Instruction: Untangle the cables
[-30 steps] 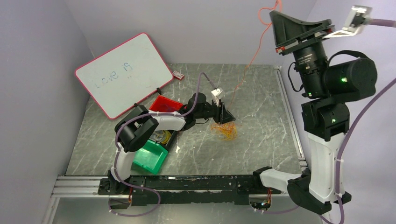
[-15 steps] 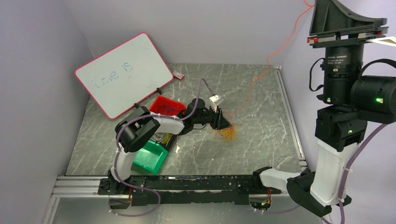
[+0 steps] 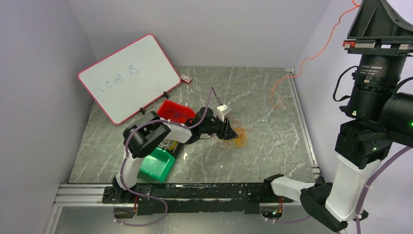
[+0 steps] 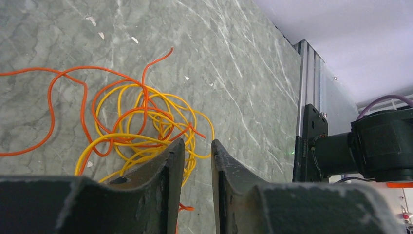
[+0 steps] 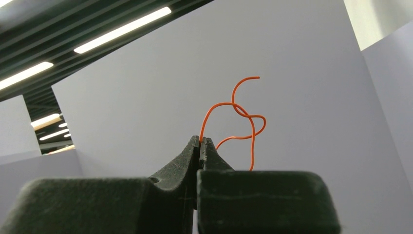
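Swings higher and further right than a second ago with right fingers (image 5: pixel 187 158) pinching one orange cable (image 5: pixel 252 146), likely drawing it out of the tangle (image 4: pixel 141 126) on the desk (image 3: pixel 272 146), and crouches at that tangle with left fingers (image 4: pixel 165 170) narrowly parted, perhaps to anchor it.

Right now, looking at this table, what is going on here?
Two robot arms are working on a tangle of cables. The right gripper, raised high, is shut on one orange cable that trails down to the far right edge of the table. The left gripper sits low at that tangle mid-table, jaws narrowly apart, with no strand clearly pinched.
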